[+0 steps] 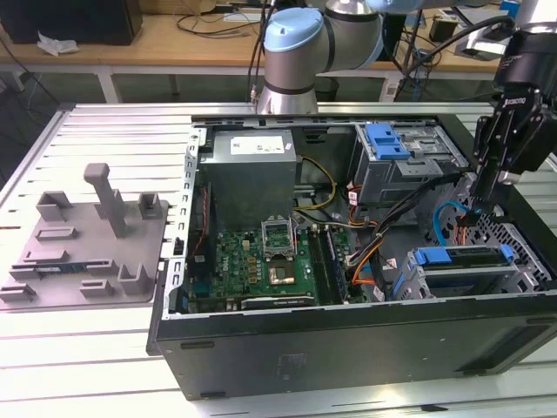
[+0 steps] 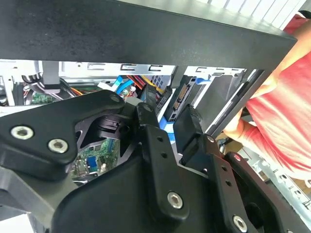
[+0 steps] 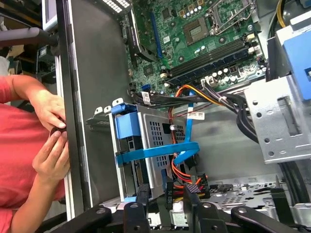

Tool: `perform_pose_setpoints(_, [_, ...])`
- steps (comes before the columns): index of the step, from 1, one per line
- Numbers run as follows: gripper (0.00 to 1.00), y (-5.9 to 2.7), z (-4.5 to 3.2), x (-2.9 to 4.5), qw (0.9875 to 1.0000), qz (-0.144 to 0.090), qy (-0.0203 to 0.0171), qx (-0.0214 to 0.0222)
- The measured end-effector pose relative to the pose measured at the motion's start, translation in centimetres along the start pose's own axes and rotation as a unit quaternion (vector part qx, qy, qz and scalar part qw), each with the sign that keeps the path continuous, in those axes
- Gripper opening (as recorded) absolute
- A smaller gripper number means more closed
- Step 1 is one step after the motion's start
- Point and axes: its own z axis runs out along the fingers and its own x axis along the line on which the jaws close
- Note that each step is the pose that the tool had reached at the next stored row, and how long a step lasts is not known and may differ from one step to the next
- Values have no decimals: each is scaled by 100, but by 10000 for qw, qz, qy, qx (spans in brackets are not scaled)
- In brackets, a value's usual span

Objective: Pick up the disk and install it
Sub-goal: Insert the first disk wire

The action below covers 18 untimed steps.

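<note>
gripper point(image 3: 166, 193) fingers stand partly open just beside the drive cage point(image 3: 158, 138), and the disk point(image 1: 461, 257) likely already lies slotted in that cage; beyond the cage, the first wrist view adds a person's hands point(image 3: 51, 158) at the case wall point(image 3: 82, 97), the exterior view the motherboard point(image 1: 261, 261).

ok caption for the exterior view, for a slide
Gripper inside the open computer case, near the blue-framed disk in its cage.
</note>
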Motion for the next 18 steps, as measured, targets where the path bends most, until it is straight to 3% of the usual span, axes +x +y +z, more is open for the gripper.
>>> perform_pose_setpoints(9, [42,-3,59,-26,10000,2,1,0])
perform_pose_setpoints(10, [40,0,62,-26,10000,2,1,-1])
perform_pose_setpoints(11, [27,2,64,-27,10000,1,2,0])
perform_pose_setpoints(12, [20,2,64,-27,10000,1,4,1])
perform_pose_setpoints(18, [20,5,66,-27,10000,2,5,0])
